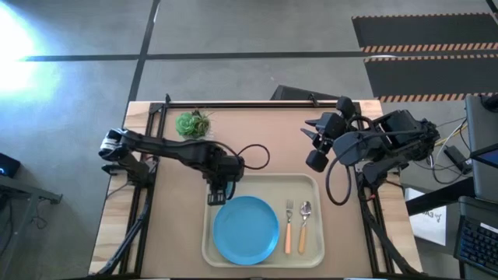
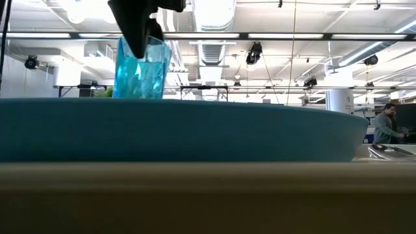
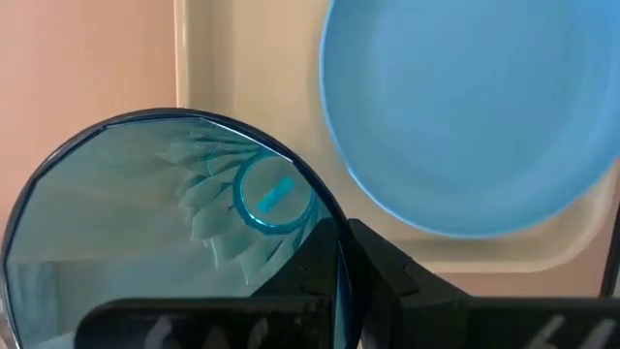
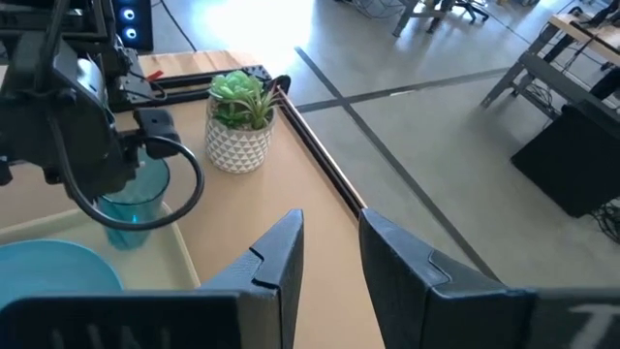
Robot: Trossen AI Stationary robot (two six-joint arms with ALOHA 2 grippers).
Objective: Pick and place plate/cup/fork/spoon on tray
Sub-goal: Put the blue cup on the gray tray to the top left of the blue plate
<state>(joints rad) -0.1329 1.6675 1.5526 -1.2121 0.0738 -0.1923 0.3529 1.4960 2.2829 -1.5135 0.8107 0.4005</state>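
The left pincer (image 1: 220, 189) is clamped on the cup (image 4: 131, 204) at the tray's (image 1: 257, 185) back corner, beside the plate (image 1: 246, 229) (fork (image 1: 288, 225) and spoon (image 1: 304, 224) already lie there), presumably to set it down, while the right pincer (image 1: 313, 141) waits apart, half open and empty.

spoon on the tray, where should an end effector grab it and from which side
Take the spoon by its pale handle, coming straight down from above. It lies flat on the tray with the fork close alongside on one side and the rim on the other, so a side approach looks crowded. The fingers should probably close across the thin handle.
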